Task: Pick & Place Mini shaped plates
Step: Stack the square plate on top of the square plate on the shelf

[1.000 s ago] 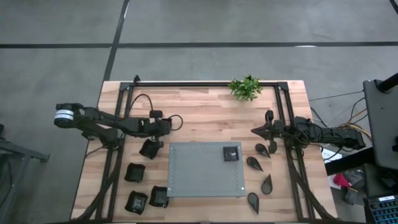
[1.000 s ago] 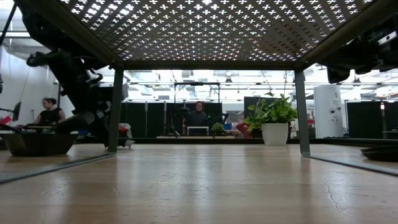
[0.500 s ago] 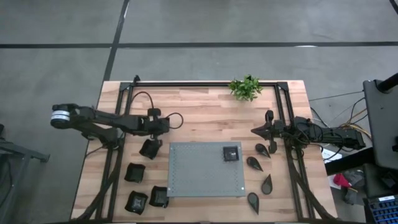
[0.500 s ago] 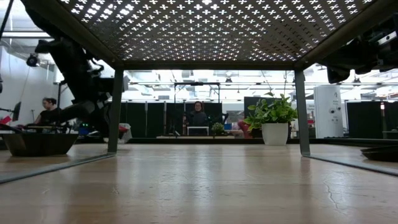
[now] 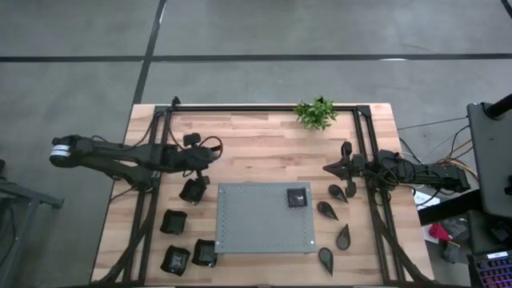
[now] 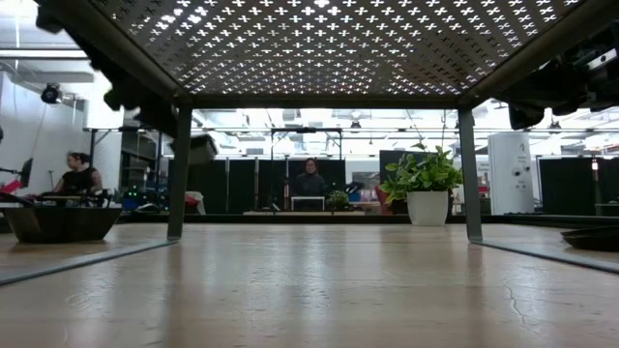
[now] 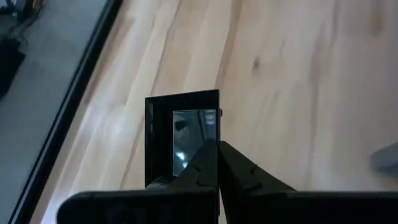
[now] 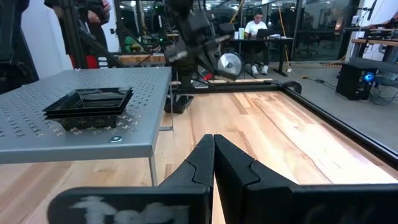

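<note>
Several small black square plates lie flat on the table's left part [image 5: 192, 190] [image 5: 173, 222] [image 5: 176, 258] [image 5: 205, 253]. Another square plate [image 5: 297, 197] sits on the grey perforated mat [image 5: 256, 228] and shows in the right wrist view too [image 8: 87, 101]. Several teardrop plates lie right of the mat [image 5: 326, 210] [image 5: 342, 237] [image 5: 326, 258]. My left gripper [image 5: 208, 152] is shut and raised, holding a square plate by its rim above the table. My right gripper [image 5: 330, 168] is shut [image 8: 213, 143] and waits at the table's right side.
The mat stands on short legs as a raised platform [image 8: 93, 134]. A potted green plant [image 5: 314, 113] stands at the far edge. A black frame rail [image 5: 264, 108] runs around the table. People sit in the room beyond [image 6: 77, 179].
My left arm has risen, its gripper leaving the low view's table level. The square plate it holds has risen with it. The right arm has kept still.
</note>
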Controlling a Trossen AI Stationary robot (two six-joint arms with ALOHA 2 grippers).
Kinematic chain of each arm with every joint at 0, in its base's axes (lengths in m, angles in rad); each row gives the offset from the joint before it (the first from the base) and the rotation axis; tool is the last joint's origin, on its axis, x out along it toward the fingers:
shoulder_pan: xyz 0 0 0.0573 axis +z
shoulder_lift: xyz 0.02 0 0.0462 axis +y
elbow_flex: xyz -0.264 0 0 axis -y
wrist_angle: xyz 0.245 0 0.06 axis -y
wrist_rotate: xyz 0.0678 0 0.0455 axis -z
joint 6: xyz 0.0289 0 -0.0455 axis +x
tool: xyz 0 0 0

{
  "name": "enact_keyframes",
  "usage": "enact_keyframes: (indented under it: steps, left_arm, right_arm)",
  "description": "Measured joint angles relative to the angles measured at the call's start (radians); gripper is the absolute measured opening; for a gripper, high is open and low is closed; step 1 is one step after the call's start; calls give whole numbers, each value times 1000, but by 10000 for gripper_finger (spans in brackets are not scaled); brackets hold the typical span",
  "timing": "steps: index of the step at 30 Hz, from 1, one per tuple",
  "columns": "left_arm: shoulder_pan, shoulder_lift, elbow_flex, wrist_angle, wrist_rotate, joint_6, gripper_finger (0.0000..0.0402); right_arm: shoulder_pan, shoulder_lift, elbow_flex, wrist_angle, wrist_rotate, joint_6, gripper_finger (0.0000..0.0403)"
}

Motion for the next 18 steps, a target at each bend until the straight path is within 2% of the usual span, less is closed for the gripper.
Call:
enact_keyframes:
  steps: [6, 18]
  left_arm:
    - [-78, 8, 81, 71, 10, -30, 0]
    - [-187, 172, 235, 148, -12, -80, 0]
  right_arm:
    - [0, 0, 0, 0, 0, -1, 8]
    - [0, 0, 0, 0, 0, -1, 8]
